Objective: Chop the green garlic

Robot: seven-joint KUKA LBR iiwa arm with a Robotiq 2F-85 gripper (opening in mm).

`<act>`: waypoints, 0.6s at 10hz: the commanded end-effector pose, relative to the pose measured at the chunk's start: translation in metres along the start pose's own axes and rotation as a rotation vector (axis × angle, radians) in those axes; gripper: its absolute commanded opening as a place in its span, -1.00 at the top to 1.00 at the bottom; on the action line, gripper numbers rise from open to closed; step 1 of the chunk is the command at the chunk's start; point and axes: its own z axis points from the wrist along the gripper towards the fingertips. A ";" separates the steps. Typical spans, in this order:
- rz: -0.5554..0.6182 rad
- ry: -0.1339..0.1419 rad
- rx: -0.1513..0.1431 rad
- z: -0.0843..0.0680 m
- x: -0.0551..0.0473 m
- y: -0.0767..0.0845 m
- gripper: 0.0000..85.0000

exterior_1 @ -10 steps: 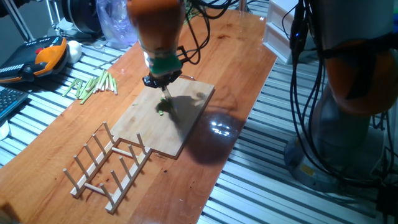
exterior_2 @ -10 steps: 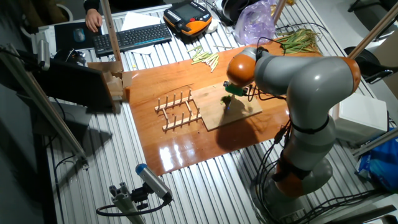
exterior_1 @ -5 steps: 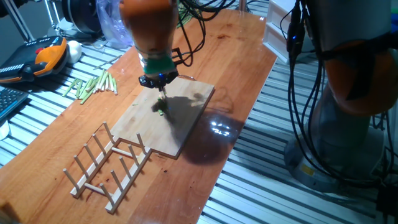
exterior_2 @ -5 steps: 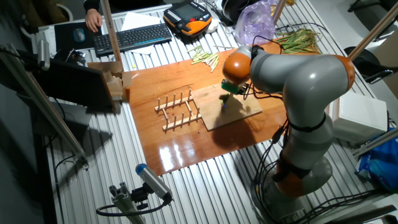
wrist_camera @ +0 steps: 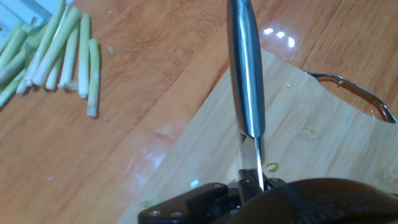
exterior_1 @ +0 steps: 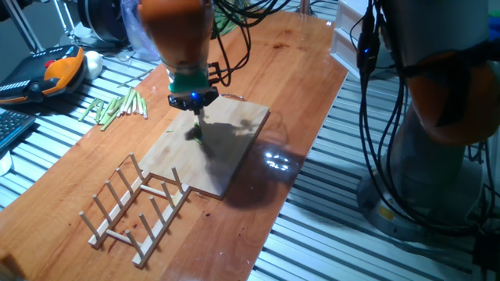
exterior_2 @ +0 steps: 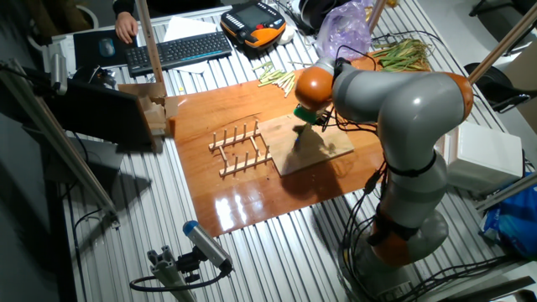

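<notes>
We see the gripper point(exterior_1: 194, 99) above the far-left part of the cutting board point(exterior_1: 234, 148), holding a knife point(wrist_camera: 245, 74) blade-down; in the hand view the steel handle runs straight away from the camera and the thin blade edge goes into the black fingers point(wrist_camera: 186, 202) at the bottom of frame, so the fingers are clamped on the knife. The fingertips themselves are visible in one fixed view, and in the other fixed view the gripper point(exterior_2: 306, 113) sits over the board point(exterior_2: 331, 151) with the orange wrist hiding them. Green garlic point(exterior_1: 195, 133): a small dark-green patch on the board directly under the knife tip in one fixed view; we can't tell whether the blade touches it. In the hand view only a couple of tiny green bits point(wrist_camera: 272, 166) lie on the board beside the blade. A bundle of pale-green stalks point(exterior_1: 117, 108) lies on the wooden surface point(exterior_1: 297, 70) off the board's far-left side, well apart from the knife; same bundle point(wrist_camera: 53, 53) is top-left in the hand view. A wooden dowel rack point(exterior_1: 137, 207) sits on the surface just beside the board's near end. A leafy green bunch point(exterior_2: 403, 52) lies at the surface's far edge in the other fixed view.
</notes>
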 end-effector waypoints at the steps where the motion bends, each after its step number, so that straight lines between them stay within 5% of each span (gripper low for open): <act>1: -0.022 0.019 0.002 -0.002 -0.002 0.000 1.00; 3: -0.139 0.115 -0.014 -0.011 -0.005 -0.004 1.00; 5: -0.345 0.218 -0.134 -0.028 -0.011 0.000 1.00; 6: -0.456 0.238 -0.189 -0.034 -0.010 0.002 1.00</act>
